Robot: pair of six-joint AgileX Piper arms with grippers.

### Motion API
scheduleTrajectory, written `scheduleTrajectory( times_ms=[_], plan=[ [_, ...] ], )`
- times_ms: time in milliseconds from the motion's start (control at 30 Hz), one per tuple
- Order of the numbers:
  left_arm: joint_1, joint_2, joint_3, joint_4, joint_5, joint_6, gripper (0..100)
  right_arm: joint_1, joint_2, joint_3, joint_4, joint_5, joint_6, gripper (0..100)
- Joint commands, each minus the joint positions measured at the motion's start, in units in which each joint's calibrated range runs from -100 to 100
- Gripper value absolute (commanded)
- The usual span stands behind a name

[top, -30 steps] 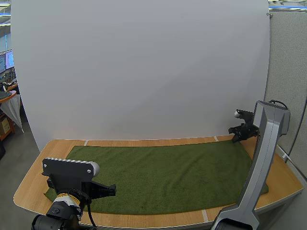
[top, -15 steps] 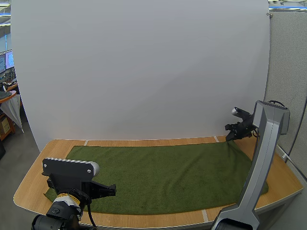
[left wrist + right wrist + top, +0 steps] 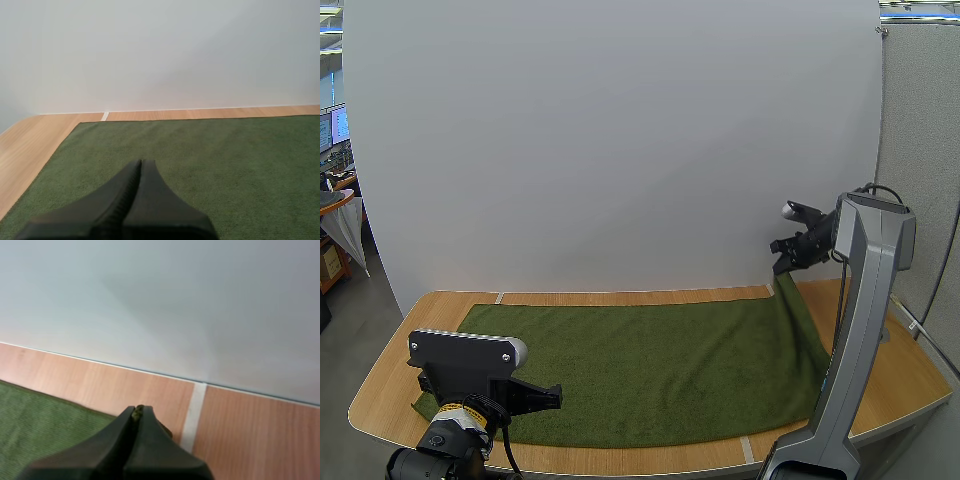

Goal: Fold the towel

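The high view looks forward and down from behind and above the arm bases, far enough off to take in the whole table (image 3: 380, 395) and towel (image 3: 650, 360). The left wrist view sits low and close over the towel, facing along the left gripper (image 3: 140, 164) toward the towel's far-left corner — ground the high view shares. The right wrist view looks past the right gripper (image 3: 137, 410), close on the table's far-right white seam (image 3: 192, 412) — also seen from above.

— Any room over the towel (image 3: 650, 365)?
— I see its whole middle free. The white screen (image 3: 620, 150) blocks just behind it; my right arm (image 3: 847, 330) stands at its right edge.
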Motion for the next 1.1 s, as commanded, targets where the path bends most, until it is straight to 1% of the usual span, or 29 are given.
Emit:
scheduleTrajectory(
  times_ms=[0, 333, 767, 933, 1067],
  plan=[
    [0.0, -0.2, 0.1, -0.7, -1.2, -0.3, 0, 1.5, -3.1, 0.2, 0.2, 0.7, 1.4, 0],
    [0.0, -0.2, 0.1, -0.7, -1.2, -0.3, 0, 5.0, -6.9, 0.2, -0.4, 0.7, 4.6, 0],
    [0.0, -0.2, 0.1, -0.7, -1.2, -0.3, 0, 11.0, -13.3, 0.2, -1.8, 0.7, 8.6, 0],
    [0.0, -0.2, 0.1, -0.7, -1.2, -0.3, 0, 13.8, -16.8, 3.3, -2.0, 0.7, 8.6, 0],
    [0.0, -0.2, 0.1, -0.7, -1.2, -0.3, 0, 16.1, -19.6, 6.5, -2.0, 0.7, 10.5, 0]
  ],
)
